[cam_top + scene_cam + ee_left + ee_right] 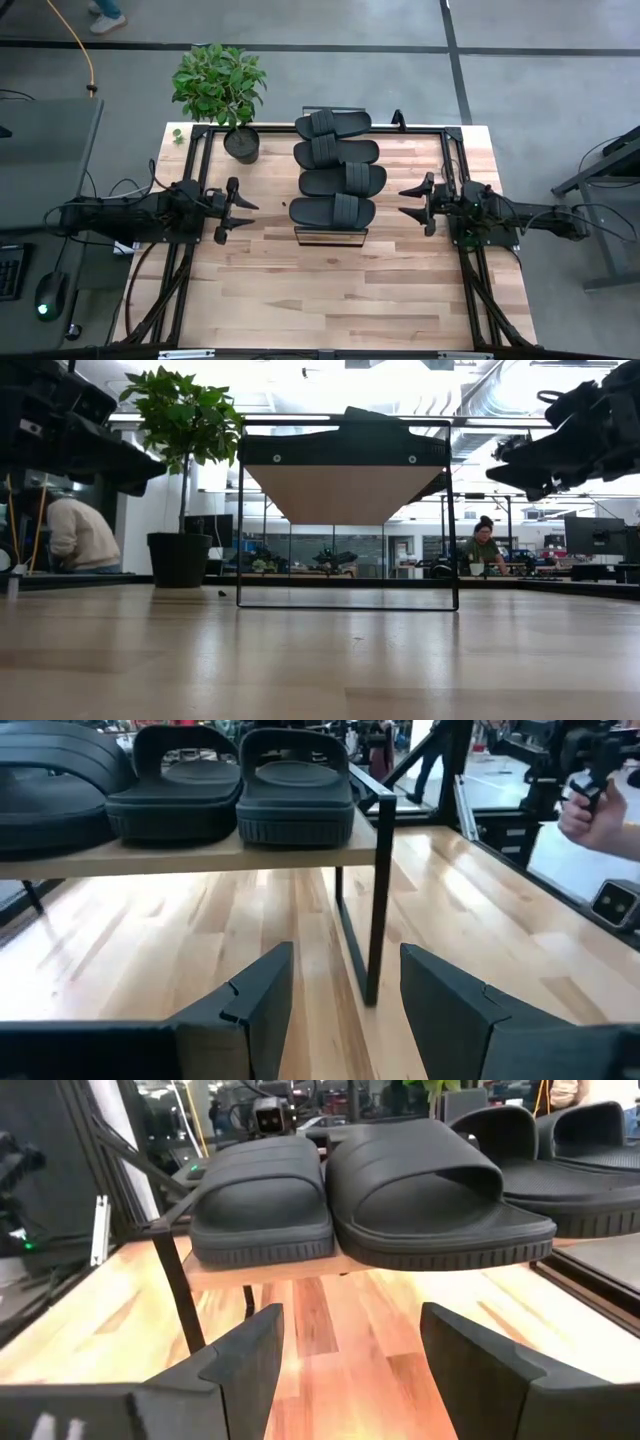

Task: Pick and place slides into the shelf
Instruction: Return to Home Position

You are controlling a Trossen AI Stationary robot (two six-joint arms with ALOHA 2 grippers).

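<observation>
All four black ribbed-strap foam slides (337, 152) lie side by side along the plank top of the long light-wood shelf with a dark frame (330, 236), mid-surface. No slide lies on the wooden surface (300, 290). The left hand (245, 213) hovers left of the shelf and the right hand (405, 201) right of it. Both are part open and hold nothing. Judgement: placing is done; only parking the arms is left.
</observation>
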